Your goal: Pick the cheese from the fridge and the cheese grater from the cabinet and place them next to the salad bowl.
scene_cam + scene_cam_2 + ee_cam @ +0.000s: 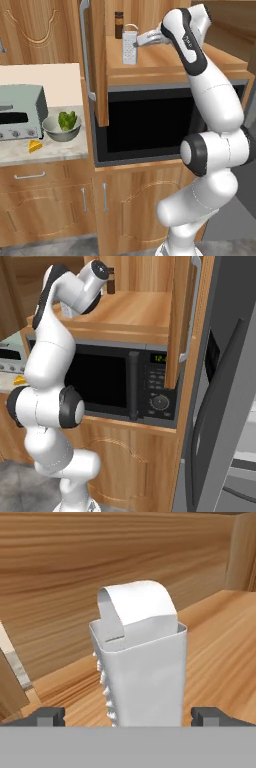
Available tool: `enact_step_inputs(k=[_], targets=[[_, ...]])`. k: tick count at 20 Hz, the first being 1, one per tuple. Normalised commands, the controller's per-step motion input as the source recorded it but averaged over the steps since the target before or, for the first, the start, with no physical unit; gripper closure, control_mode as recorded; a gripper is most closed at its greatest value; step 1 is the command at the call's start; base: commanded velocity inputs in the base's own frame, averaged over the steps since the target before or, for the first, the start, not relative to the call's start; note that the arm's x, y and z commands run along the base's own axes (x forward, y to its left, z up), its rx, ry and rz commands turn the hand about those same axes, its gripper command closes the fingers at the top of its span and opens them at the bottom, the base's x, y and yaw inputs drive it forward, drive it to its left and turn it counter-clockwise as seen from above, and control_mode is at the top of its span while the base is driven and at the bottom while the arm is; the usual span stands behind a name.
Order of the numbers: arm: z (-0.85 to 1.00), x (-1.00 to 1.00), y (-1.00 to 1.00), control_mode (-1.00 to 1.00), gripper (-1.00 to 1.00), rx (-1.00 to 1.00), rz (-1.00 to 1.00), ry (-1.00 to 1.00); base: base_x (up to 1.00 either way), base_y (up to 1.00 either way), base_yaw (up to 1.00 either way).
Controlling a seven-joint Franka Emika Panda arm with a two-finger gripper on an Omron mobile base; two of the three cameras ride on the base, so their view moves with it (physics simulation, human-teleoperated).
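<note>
Warm wood kitchen, with the cabinet (pixel 97 60) swung open above the microwave (pixel 165 122). On its shelf stands the cheese grater (pixel 130 46), upright. The gripper (pixel 128 714) is spread wide to either side of it, holding nothing. It looks light, stiff and slick; I'd pinch the flat body low, not the handle.

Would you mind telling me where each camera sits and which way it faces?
Left base view: behind-left, facing the open cabinet, cheese grater, salad bowl; arm at right.
Right base view: behind-right, facing microwave and fridge; arm at left.
Hand view: along the open gripper, at the grater.
The base views share cabinet and arm.
</note>
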Motion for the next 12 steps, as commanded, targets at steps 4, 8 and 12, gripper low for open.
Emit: enact_step_inputs(k=[4, 8, 12], targets=[[-0.05, 0.25, 0.0, -1.0, -1.0, 0.0, 0.04, -0.12, 0.0, 0.0, 0.0], [0.0, 0.09, 0.0, -1.0, -1.0, 0.0, 0.05, -0.03, 0.0, 0.0, 0.0], [0.0, 0.15, 0.03, -1.0, -1.0, 0.0, 0.01, 0.0, 0.0, 0.0, 0.0]])
